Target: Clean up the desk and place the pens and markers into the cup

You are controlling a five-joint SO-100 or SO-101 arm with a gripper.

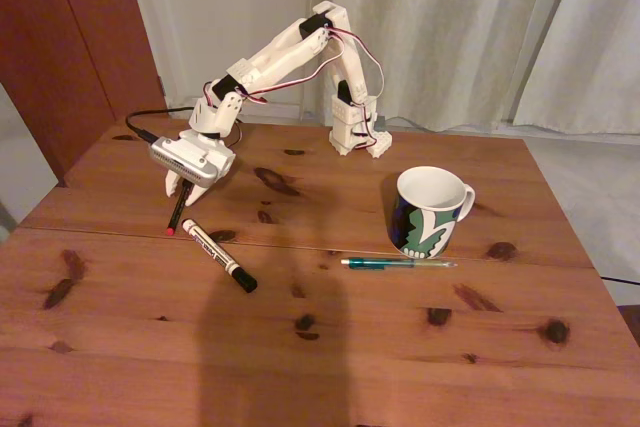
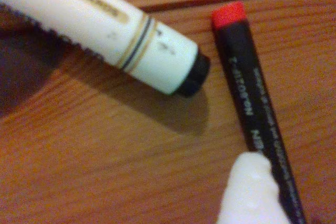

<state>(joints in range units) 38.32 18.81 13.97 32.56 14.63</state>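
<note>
Curtains hung behind the wooden counter. In front of the cup lay the green pen, and to its left the white marker and the black pen, under the jaws. Up close, one white finger touched the black pen beside the marker's end; how far the jaws stood apart was unclear.

Pale grey-white curtains hanging in folds across the back, plain white wall to their left, reddish-brown wooden panel at far left, light floor at right, dim warm indoor light
</note>
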